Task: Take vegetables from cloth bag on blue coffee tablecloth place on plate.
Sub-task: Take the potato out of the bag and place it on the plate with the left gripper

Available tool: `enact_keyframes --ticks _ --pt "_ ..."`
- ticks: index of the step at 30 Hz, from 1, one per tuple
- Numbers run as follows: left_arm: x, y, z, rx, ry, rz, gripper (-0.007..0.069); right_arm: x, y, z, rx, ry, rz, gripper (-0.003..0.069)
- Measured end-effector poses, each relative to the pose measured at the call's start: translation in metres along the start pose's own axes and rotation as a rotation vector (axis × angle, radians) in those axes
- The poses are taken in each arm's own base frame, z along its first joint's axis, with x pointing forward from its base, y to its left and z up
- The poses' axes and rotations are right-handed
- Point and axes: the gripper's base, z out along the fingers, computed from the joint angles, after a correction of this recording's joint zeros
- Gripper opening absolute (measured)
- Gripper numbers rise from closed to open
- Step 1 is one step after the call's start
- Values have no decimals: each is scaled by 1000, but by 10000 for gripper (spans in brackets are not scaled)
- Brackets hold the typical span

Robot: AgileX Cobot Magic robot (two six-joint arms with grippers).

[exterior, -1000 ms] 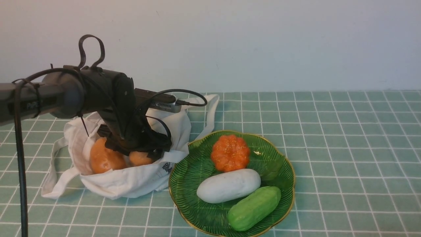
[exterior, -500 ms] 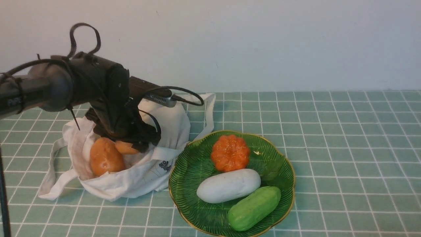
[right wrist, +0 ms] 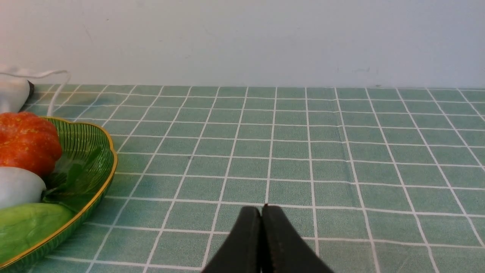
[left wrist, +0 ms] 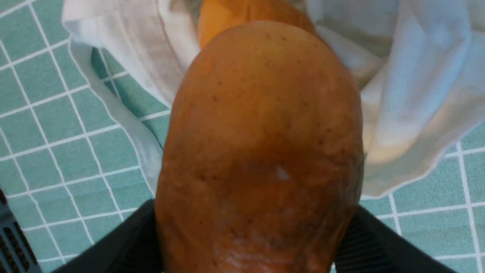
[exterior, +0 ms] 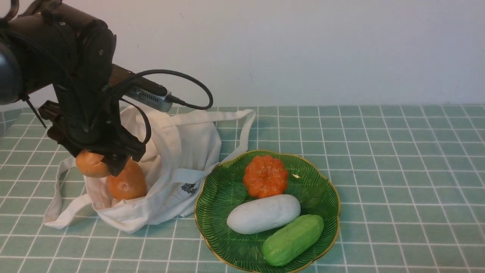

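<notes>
My left gripper [exterior: 99, 163] is shut on a brown-orange potato [exterior: 90, 164] and holds it above the left rim of the white cloth bag [exterior: 178, 159]. In the left wrist view the held potato [left wrist: 261, 151] fills the frame between my black fingers [left wrist: 360, 242]. A second potato [exterior: 128, 184] lies in the bag's mouth and shows behind the held one [left wrist: 227, 15]. The green plate [exterior: 314, 178] stands right of the bag on the tablecloth [exterior: 398, 170]. My right gripper [right wrist: 261, 207] is shut and empty, low over the cloth, right of the plate [right wrist: 91, 151].
The plate holds a ribbed orange pumpkin [exterior: 265, 176], a white cucumber-shaped piece [exterior: 263, 214] and a green one [exterior: 292, 239]. The bag's strap handles [exterior: 246, 129] trail toward the plate and to the left. A pale wall closes the back.
My left gripper has risen out of the bag and moved left with one potato in it. The bag's fabric shifted; the other potato stays inside.
</notes>
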Motion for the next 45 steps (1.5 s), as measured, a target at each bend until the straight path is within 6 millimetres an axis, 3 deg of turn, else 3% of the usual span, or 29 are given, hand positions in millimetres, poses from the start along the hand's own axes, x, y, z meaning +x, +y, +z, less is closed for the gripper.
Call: enact_keyframes --ticks 5,9,13,18,21,29,36,41,45 --pt "1 -16 -4 136 5 -29 509 0 0 0 0 0 0 -16" --pt "0 -61 -16 337 -25 68 509 0 0 0 0 0 0 -16" --pt "-10 -103 -23 419 -151 129 509 0 0 0 0 0 0 -16" --pt "-23 -154 -5 384 -251 204 509 0 0 0 0 0 0 -16" --pt "-24 -173 5 332 -260 226 509 0 0 0 0 0 0 -16" --pt "-21 -184 4 310 -261 211 515 0 0 0 0 0 0 -16" --pt "-15 -188 4 332 -199 200 666 0 0 0 0 0 0 -16" --pt "-16 -187 2 332 -202 221 682 0 0 0 0 0 0 -16" --pt "-21 -185 -13 327 -199 231 685 0 0 0 0 0 0 -16"
